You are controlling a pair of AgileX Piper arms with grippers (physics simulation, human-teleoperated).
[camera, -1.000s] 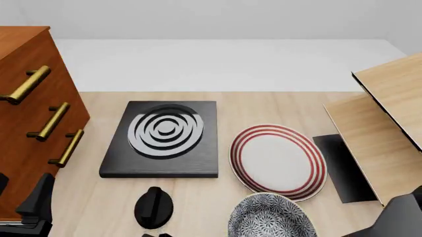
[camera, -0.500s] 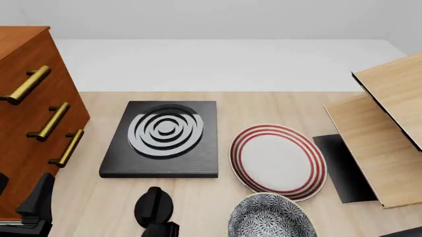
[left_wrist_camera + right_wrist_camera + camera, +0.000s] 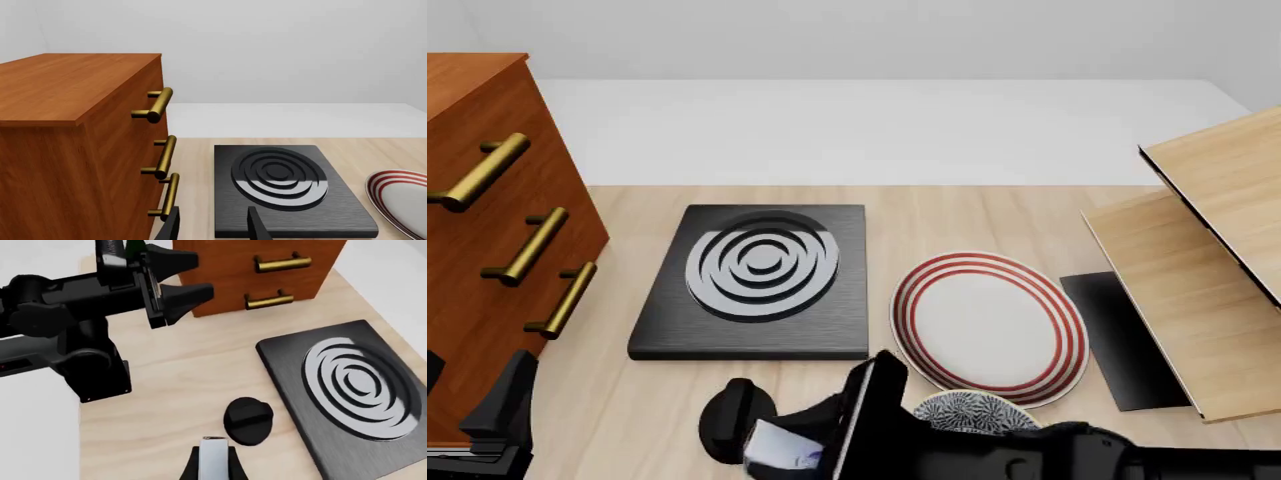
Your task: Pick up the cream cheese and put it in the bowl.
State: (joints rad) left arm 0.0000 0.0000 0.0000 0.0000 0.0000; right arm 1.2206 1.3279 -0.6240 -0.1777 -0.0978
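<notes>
The cream cheese (image 3: 782,446), a small blue and white box, sits between the fingers of my right gripper (image 3: 777,447), low at the near edge beside a black knob (image 3: 733,414). In the right wrist view the box (image 3: 213,456) shows as a pale block between the two fingers. The speckled bowl (image 3: 968,409) lies to the right of the box, and my right arm covers its near half. My left gripper (image 3: 213,227) is open and empty at the near left by the cabinet; it also shows in the right wrist view (image 3: 199,276).
A wooden cabinet (image 3: 481,220) with brass handles stands at the left. A black stove plate (image 3: 761,280) lies in the middle, with a red-ringed white plate (image 3: 988,322) to its right. A wooden rack (image 3: 1208,260) stands at the right.
My right arm has risen from the near edge across the bowl's near half. The cream cheese has come into view in its gripper beside the knob. The left arm has not moved.
</notes>
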